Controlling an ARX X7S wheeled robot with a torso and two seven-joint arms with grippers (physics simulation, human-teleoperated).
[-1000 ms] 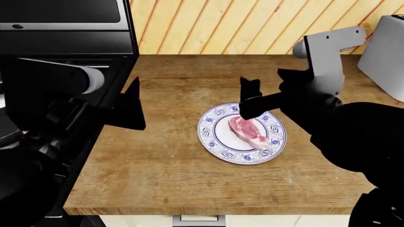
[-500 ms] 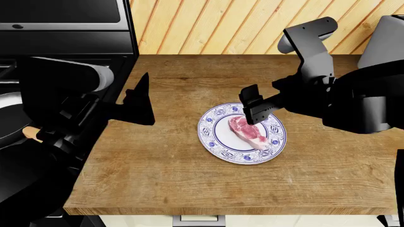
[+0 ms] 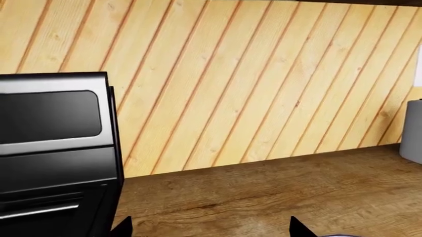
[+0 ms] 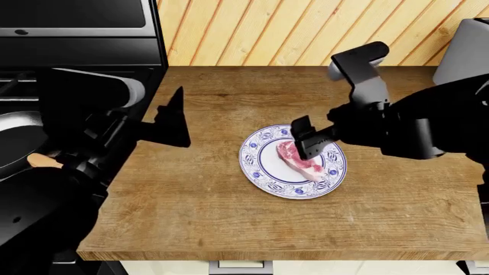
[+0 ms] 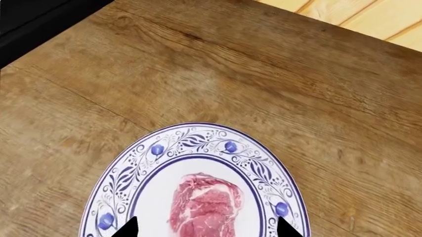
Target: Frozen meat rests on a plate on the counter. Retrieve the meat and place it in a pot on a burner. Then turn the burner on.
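One meat (image 4: 299, 160) slab on plate (image 4: 265, 169), right tool (image 4: 304, 139) spread above (left (image 4: 169, 123) spread too)

Diagonal light wood-plank wall (image 4: 290, 31) at the far side. Black stove back panel (image 4: 77, 26) far left, grey appliance (image 4: 466, 51) far right.

Even, bright, diffuse render lighting; all views sharp, no blur or edge distortion. Arms read near-black, detail lost. Shadows faint.
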